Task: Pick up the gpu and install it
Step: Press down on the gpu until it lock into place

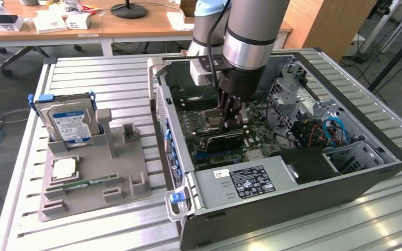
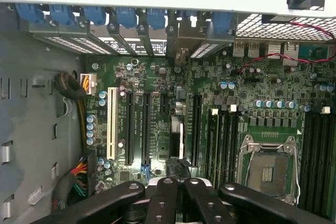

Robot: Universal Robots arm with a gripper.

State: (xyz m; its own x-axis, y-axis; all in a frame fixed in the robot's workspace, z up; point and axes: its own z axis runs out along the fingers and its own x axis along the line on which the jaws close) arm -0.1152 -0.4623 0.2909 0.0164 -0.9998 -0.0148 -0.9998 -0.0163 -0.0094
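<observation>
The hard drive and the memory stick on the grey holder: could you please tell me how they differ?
The hard drive stands upright in its slot, while the memory stick stands on its long edge. The hard drive is thick and silver with a blue label; the memory stick is slim and green. Both rest on the grey holder, outside the computer case.

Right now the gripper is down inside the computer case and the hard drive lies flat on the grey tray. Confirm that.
Not quite. The hard drive stands upright in its slot on the grey tray, not flat; the exterior view shows it. The gripper is indeed down inside the computer case.
</observation>
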